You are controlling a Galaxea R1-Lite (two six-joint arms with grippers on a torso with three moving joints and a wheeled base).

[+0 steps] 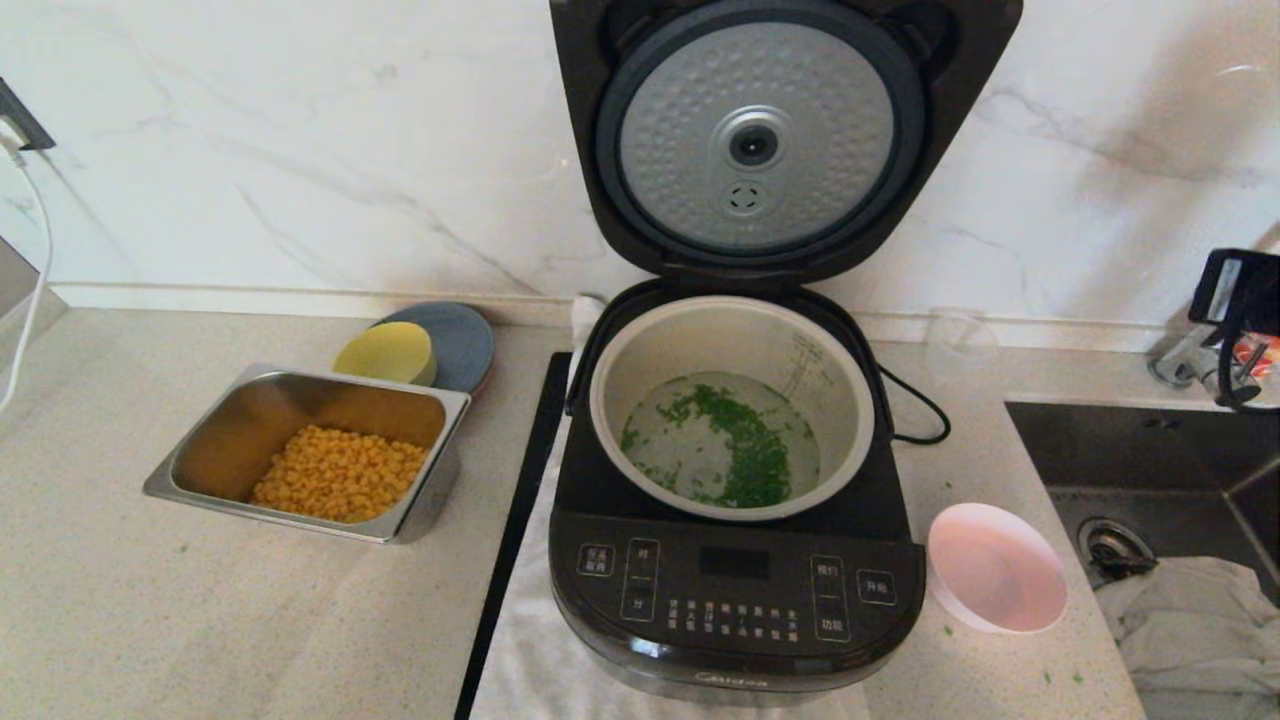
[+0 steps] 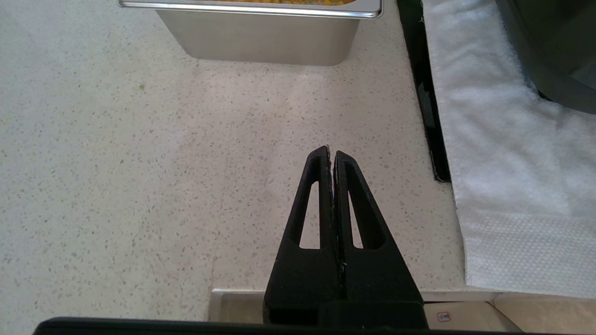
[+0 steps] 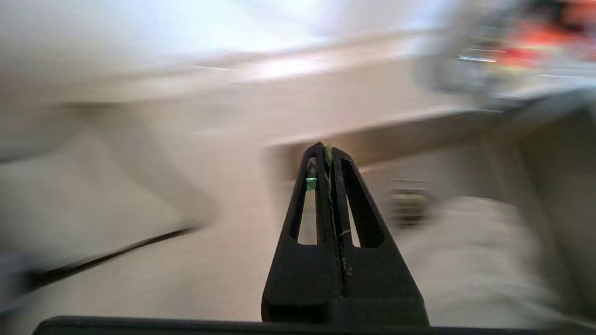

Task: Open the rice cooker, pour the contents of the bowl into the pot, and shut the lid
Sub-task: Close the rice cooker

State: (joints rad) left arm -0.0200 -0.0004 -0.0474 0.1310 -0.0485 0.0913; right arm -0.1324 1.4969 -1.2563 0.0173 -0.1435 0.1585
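The black rice cooker point(image 1: 735, 590) stands in the middle of the counter with its lid point(image 1: 760, 140) raised upright, dimpled silver underside showing. Inside, the pale pot point(image 1: 640, 350) holds the chopped green herb bits point(image 1: 745, 455) in clear liquid. The small bowl point(image 1: 995, 568), pink inside, sits empty on the counter just right of the cooker. Neither gripper shows in the head view. My left gripper point(image 2: 331, 151) is shut and empty above bare counter, left of the cooker. My right gripper point(image 3: 326, 148) is shut with green bits stuck at its tips, near the sink.
A steel tray point(image 1: 200, 440) with yellow corn kernels sits left of the cooker, with a yellow dish point(image 1: 385, 352) and a grey plate point(image 1: 462, 340) behind it. A white towel point(image 2: 507, 153) lies under the cooker. A sink point(image 1: 1140, 450) with a cloth is at right.
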